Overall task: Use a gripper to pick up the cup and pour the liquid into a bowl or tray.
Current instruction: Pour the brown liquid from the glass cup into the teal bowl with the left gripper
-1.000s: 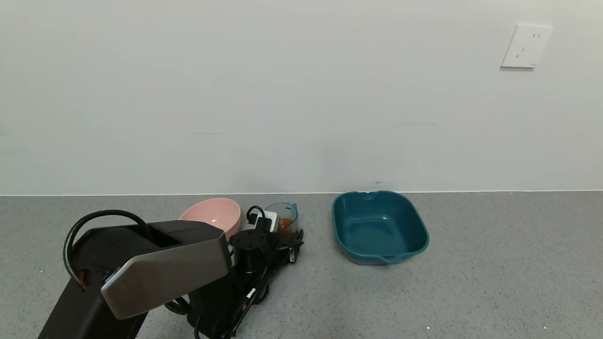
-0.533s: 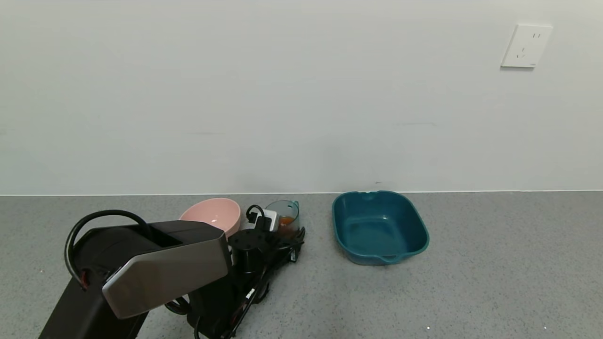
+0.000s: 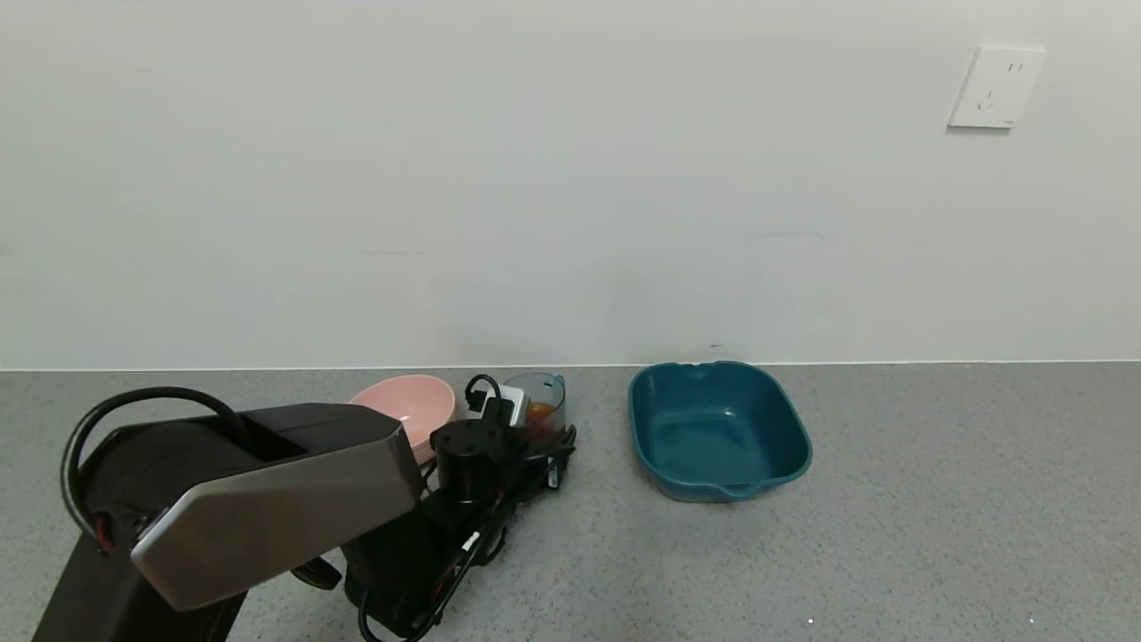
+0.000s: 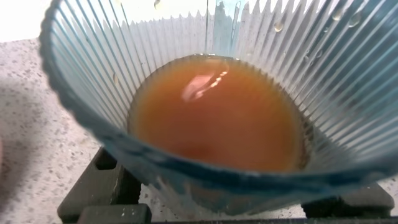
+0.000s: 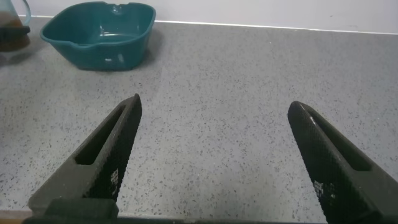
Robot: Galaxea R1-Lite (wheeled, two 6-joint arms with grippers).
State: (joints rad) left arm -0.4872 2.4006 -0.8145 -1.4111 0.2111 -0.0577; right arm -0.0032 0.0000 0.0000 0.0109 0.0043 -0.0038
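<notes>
The cup [image 3: 537, 399], pale blue-green and ribbed, holds reddish-brown liquid [image 3: 540, 413] and stands upright between the pink bowl and the tray. My left gripper [image 3: 540, 439] is shut on the cup's lower part. In the left wrist view the cup [image 4: 81, 93] fills the frame, the liquid [image 4: 211, 115] lies level inside it, and the dark fingers [image 4: 102, 190] show on either side of its base. The dark teal tray [image 3: 636, 419] sits to the right of the cup with nothing visible inside. My right gripper [image 5: 216, 107] hangs open over bare counter, well away from the tray [image 5: 93, 56].
A pink bowl [image 3: 412, 403] stands just left of the cup, close behind my left arm. The grey speckled counter ends at a white wall not far behind the vessels. A wall socket [image 3: 994, 86] is high at the right.
My left arm's elbow has swung left. The gripper and the cup have shifted slightly up in the head view, the cup still held upright.
</notes>
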